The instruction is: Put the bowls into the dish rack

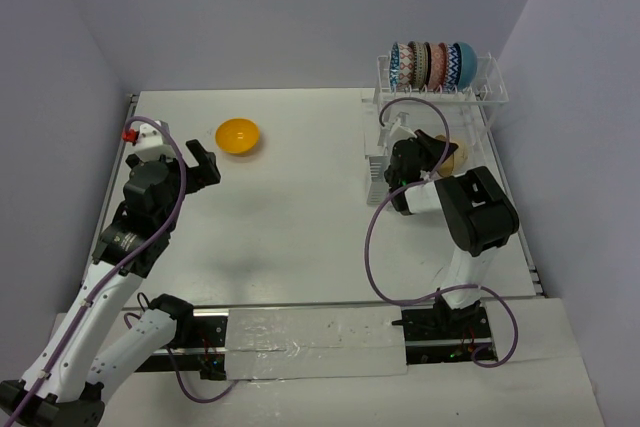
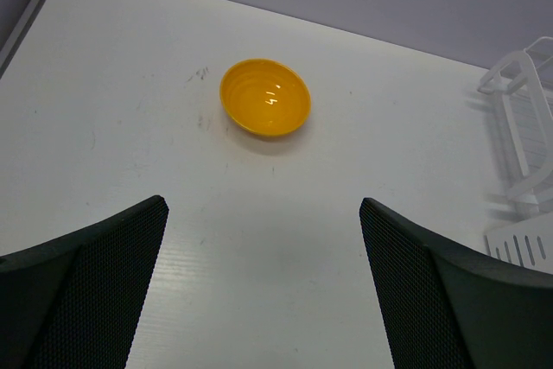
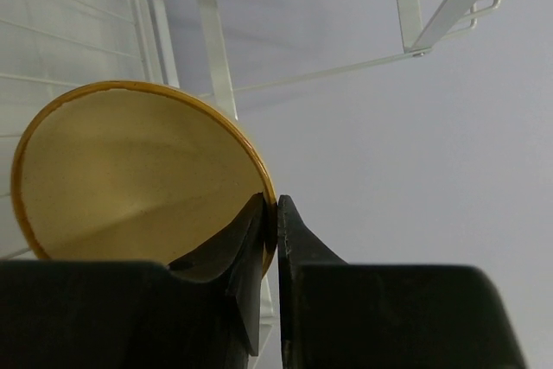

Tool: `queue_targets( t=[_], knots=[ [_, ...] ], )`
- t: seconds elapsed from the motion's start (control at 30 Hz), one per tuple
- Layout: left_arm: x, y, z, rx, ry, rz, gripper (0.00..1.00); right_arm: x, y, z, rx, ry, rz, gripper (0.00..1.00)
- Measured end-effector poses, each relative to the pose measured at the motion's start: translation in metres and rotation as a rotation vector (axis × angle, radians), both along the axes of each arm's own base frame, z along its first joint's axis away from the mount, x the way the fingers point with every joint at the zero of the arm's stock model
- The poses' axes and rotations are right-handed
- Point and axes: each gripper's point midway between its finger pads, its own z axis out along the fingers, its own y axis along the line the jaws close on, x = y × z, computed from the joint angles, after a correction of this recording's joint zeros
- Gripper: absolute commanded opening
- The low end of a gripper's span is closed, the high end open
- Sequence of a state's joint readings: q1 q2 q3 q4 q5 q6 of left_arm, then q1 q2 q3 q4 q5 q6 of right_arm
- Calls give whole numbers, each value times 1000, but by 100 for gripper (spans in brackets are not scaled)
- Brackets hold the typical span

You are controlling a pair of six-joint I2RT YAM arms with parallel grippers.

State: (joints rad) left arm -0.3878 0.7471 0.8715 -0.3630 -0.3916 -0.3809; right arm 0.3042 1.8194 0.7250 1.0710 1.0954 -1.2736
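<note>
A white table [image 1: 300, 227] between lavender walls [image 1: 300, 17] carries the dish rack [image 1: 490, 93] at its far right corner, with a row of bowls [image 1: 432, 65] standing on edge along its raised level. The right gripper [image 3: 276, 213] pinches the rim of a tan bowl [image 3: 130, 179] low against the rack's white wires. The left gripper [image 2: 263, 206] hangs with its jaws spread wide above bare table, the orange-yellow bowl [image 2: 264, 98] sitting upright just beyond its fingertips.
</note>
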Motion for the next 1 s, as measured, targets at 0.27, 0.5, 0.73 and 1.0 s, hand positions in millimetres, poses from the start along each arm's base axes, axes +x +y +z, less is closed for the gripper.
queue_targets(
  t=[0.27,0.5,0.73,1.0],
  knots=[
    [-1,0,1,-1,-3,0,99,-4,-15,3,-5,-3,-52,0],
    [1,-1,-2,3,7,0,99,1,-14,0,46,-45,-48,0],
    [4,-2,-7,10,24,-1,99,5,-16,-4,164,-79,-30,0],
    [6,-2,-10,14,34,-1,99,3,-19,-7,225,-108,-54,0]
  ],
)
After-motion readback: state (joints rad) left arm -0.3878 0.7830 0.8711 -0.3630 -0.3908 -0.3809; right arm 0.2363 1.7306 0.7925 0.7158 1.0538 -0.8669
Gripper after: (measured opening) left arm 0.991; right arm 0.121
